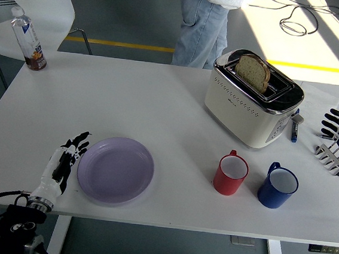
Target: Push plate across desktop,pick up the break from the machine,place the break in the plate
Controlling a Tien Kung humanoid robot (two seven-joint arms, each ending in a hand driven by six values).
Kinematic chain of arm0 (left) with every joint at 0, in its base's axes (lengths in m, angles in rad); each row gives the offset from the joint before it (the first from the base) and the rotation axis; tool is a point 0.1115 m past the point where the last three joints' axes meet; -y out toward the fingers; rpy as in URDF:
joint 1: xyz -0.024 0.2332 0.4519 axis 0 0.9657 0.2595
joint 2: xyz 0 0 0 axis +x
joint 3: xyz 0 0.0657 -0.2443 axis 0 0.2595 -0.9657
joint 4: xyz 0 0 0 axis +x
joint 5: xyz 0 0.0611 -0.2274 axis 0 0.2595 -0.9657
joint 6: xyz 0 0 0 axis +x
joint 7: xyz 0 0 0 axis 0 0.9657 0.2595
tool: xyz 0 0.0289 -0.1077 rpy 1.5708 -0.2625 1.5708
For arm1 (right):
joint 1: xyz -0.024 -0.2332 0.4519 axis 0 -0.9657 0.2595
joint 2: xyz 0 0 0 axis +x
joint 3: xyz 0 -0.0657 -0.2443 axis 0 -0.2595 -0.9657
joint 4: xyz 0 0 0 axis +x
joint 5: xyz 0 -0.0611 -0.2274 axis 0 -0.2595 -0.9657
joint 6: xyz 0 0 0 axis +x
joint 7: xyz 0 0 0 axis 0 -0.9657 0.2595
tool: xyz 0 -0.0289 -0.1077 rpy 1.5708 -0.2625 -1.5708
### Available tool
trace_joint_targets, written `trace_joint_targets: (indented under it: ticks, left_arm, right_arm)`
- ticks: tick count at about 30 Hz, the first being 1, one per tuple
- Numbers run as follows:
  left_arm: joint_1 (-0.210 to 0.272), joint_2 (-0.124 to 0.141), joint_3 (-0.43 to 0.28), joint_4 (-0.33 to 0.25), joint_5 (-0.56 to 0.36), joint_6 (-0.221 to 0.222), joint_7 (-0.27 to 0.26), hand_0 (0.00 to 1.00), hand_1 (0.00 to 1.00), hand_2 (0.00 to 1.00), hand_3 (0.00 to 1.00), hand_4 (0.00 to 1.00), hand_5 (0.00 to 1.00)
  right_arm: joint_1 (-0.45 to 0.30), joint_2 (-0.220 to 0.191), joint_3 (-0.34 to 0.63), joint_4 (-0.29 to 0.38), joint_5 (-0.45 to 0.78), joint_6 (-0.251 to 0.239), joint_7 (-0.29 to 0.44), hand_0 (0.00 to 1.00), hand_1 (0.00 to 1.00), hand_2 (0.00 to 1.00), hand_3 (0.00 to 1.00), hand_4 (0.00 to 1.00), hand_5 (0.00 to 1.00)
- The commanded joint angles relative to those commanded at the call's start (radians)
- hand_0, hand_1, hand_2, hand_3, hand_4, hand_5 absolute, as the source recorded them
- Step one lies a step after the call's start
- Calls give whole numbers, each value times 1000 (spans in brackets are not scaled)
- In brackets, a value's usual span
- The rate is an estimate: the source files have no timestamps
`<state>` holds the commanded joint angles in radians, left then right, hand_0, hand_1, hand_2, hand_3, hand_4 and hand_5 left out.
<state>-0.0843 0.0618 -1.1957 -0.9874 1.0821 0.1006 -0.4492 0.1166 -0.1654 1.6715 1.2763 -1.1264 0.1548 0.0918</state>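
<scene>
A lilac plate (116, 170) lies flat on the white table (136, 100) near the front edge. My left hand (65, 160) is at the plate's left rim, fingers straight and open, touching or almost touching it. A slice of bread (253, 72) stands upright in the slot of the cream toaster (251, 100) at the back right. My right hand (338, 142) rests at the table's right edge, fingers loosely spread, holding nothing.
A red mug (231, 174) and a blue mug (278, 186) stand right of the plate. A blue pen (294, 130) lies beside the toaster. A water bottle (28, 39) stands at the back left. A person (207, 22) stands behind the table.
</scene>
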Motion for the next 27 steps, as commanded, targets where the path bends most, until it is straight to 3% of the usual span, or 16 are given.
trace_joint_targets:
  ticks: [27]
  left_arm:
    - [-34,-1,73,20,-83,-42,11,853,888,944,860,524,998]
  right_arm:
    - [7,5,4,0,0,-1,0,812,763,763,736,471,592]
